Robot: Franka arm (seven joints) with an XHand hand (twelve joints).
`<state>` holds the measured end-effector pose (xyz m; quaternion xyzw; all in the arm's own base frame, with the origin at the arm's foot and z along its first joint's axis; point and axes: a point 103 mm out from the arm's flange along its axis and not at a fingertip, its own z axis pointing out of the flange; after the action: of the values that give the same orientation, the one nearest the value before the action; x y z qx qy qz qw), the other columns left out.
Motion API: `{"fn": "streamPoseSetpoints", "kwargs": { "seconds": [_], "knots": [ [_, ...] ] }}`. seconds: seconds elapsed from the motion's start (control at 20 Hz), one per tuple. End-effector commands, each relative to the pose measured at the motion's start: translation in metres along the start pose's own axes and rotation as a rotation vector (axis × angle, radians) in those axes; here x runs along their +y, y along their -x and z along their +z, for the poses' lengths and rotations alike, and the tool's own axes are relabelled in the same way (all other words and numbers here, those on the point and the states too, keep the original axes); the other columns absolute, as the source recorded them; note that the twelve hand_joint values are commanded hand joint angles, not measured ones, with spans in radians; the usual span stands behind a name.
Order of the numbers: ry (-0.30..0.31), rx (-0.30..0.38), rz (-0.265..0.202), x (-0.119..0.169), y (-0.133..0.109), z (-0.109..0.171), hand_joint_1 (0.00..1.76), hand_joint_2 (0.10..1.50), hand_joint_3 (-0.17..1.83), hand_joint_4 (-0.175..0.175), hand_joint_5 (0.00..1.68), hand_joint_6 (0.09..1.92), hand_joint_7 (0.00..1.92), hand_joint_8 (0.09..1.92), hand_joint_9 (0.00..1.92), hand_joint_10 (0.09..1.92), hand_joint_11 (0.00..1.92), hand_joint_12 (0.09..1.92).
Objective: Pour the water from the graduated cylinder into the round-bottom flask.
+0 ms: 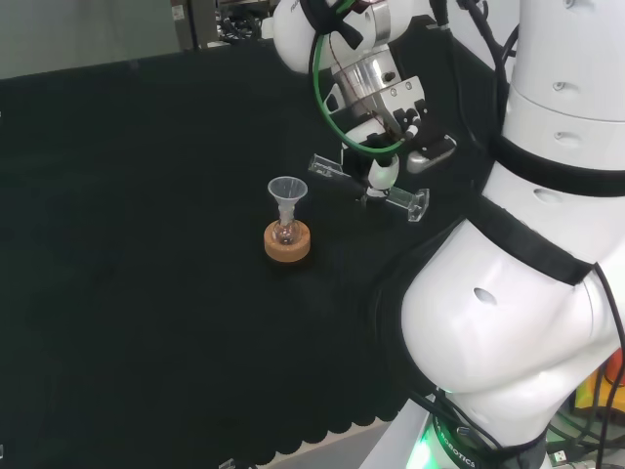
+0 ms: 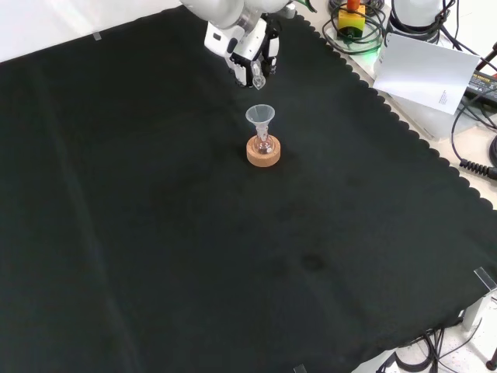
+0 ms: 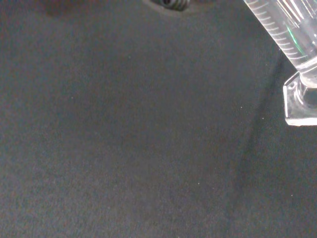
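A small round-bottom flask [image 1: 285,233] sits in a cork ring [image 1: 287,243] on the black cloth, with a clear funnel [image 1: 287,191] in its neck. My hand [image 1: 383,171] holds a clear graduated cylinder [image 1: 337,172] tipped nearly flat, its mouth toward the funnel and its base [image 1: 418,204] away from it. In the front view the hand [image 2: 247,48] is beyond the funnel [image 2: 260,116] and the cork ring [image 2: 263,151], with the cylinder's mouth [image 2: 258,78] toward the funnel. The wrist view has the cylinder's marked tube [image 3: 285,27] and its base [image 3: 299,104] close up.
Black cloth [image 2: 155,233] spreads wide around the flask. The arm's own white links [image 1: 527,293] fill the head view's right. Cables and a white sheet [image 2: 423,74] lie beyond the cloth's scalloped edge at the front view's upper right.
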<state>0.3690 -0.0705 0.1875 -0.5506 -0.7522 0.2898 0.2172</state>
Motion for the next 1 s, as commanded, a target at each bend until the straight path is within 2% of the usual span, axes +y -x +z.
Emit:
{"fn": "streamPoseSetpoints", "kwargs": {
  "seconds": [0.05, 0.35, 1.0],
  "knots": [
    [-0.043, -0.047, 0.007, 0.004, -0.006, -0.004, 1.39, 1.07, 0.0, -0.175, 1.01, 0.93, 0.92, 1.03, 1.19, 0.75, 1.1, 0.85],
    [-0.075, -0.089, 0.025, 0.006, -0.012, -0.01, 1.39, 1.07, 0.0, -0.175, 1.01, 0.93, 0.92, 1.03, 1.19, 0.75, 1.09, 0.85],
    [-0.132, -0.119, 0.055, 0.011, -0.016, -0.015, 1.39, 1.07, 0.0, -0.175, 1.01, 0.93, 0.92, 1.03, 1.19, 0.76, 1.09, 0.85]
  ]
}}
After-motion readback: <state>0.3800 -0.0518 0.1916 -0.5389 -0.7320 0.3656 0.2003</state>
